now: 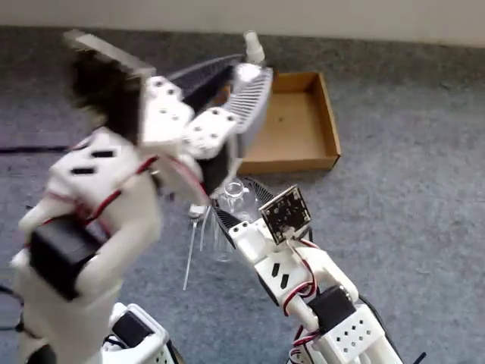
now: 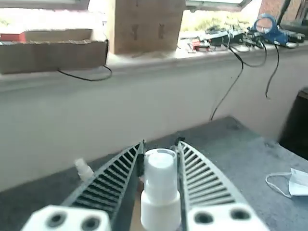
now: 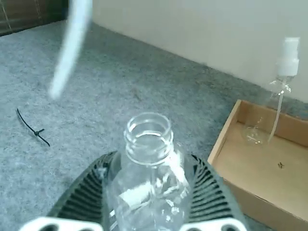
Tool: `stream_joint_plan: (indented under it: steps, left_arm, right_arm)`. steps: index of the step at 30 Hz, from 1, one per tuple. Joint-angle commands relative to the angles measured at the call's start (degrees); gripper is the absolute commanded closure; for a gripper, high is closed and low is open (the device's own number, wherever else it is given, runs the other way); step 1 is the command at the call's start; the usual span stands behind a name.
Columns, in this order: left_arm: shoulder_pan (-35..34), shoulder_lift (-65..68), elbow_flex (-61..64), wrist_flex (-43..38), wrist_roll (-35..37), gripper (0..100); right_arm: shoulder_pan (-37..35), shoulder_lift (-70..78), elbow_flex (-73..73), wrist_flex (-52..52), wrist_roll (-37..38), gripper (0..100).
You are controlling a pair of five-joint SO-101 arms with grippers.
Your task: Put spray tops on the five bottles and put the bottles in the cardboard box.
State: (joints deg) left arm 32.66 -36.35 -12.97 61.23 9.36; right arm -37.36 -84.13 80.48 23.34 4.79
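left end effector [image 2: 160, 144] clamps spray top [image 2: 160, 187] | right end effector [image 3: 153, 158] clamps bottle [image 3: 149, 139] | box [image 3: 223, 139] adjacent

Cardboard box [image 1: 292, 125] on the table [image 1: 409, 227]. In its far left corner, a capped bottle [image 3: 283, 82], upright. Before the box, toward the arms, an open bottle [image 3: 149, 139] gripped in the right gripper [image 3: 151, 161]. Over the box's left edge, the left gripper [image 2: 160, 144] closed around a spray top [image 2: 160, 187].

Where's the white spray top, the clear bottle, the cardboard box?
white plastic spray top [image 2: 160, 180]: left wrist view, body.
clear plastic bottle [image 3: 148, 143]: right wrist view, neck.
brown cardboard box [image 1: 292, 123]: high view, floor.
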Motion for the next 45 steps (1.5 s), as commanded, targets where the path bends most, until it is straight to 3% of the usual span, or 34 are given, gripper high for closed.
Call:
stream_joint_plan:
  steps: [1, 17, 26, 45]
  left_arm:
    - [3.2, 2.2, -0.1, -2.5, 0.4, 99]
    - [2.6, 8.5, 0.2, -7.7, 0.0, 99]
    - [-3.9, 9.0, 0.3, -7.5, 0.0, 99]
    - [-2.2, 9.1, 2.8, -10.5, 0.1, 99]
  right_arm:
    - [-0.3, -2.2, -0.7, -1.1, -0.4, 99.5]
    - [-0.5, -2.5, -0.7, 0.7, -0.4, 99.5]
    - [-0.5, -2.5, -0.7, 0.9, -0.4, 99.5]
    - [-0.5, -2.5, -0.7, 0.9, -0.4, 99.5]
